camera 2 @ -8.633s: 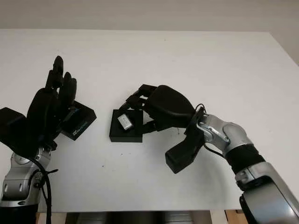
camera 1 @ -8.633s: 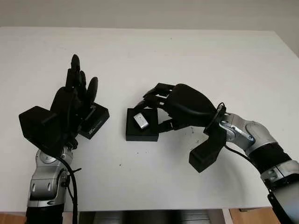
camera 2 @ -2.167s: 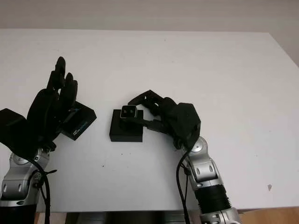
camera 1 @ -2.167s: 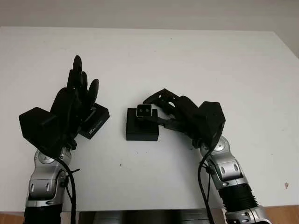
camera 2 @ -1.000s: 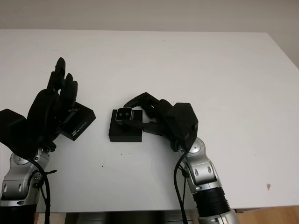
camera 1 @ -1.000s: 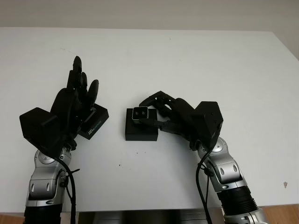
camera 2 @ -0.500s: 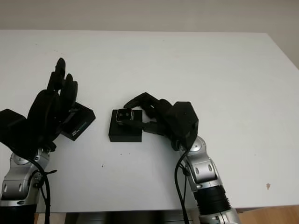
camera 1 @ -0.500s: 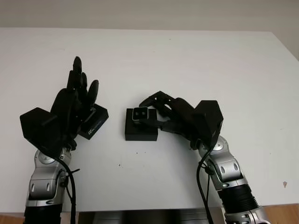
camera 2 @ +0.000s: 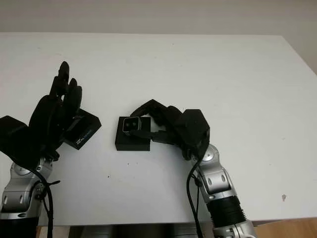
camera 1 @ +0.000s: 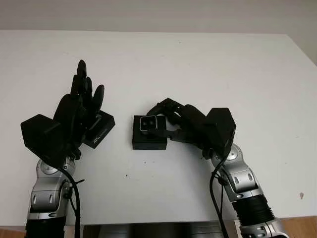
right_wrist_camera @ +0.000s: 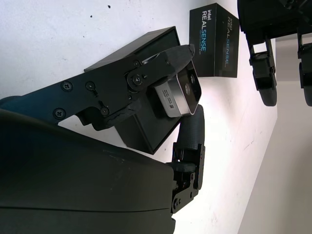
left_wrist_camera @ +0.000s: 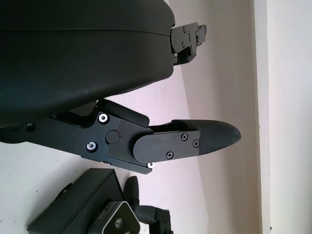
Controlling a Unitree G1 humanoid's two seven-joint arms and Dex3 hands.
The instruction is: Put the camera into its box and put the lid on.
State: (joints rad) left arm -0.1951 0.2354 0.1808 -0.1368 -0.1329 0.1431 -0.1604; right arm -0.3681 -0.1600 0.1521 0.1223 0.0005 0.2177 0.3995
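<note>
My right hand (camera 1: 166,119) is shut on the small silver camera (camera 1: 147,123), pinching it between thumb and fingers. The camera's lens face points up, and it hangs over the far part of the open black box (camera 1: 148,140) at the table's middle. In the right wrist view the camera (right_wrist_camera: 180,92) sits tilted just above the box (right_wrist_camera: 146,131); I cannot tell whether they touch. The black lid (camera 1: 100,130) with white lettering lies left of the box. My left hand (camera 1: 88,84) stands open and upright beside the lid, partly hiding it.
The white table (camera 1: 208,64) stretches wide behind and to the right of both hands. Its front edge (camera 1: 148,223) runs close below my arms. The lid (right_wrist_camera: 214,39) also lies beyond the box in the right wrist view.
My right hand has carried the camera slightly left and lower over the box, turning its face more upward. The left hand and lid have stayed put.
</note>
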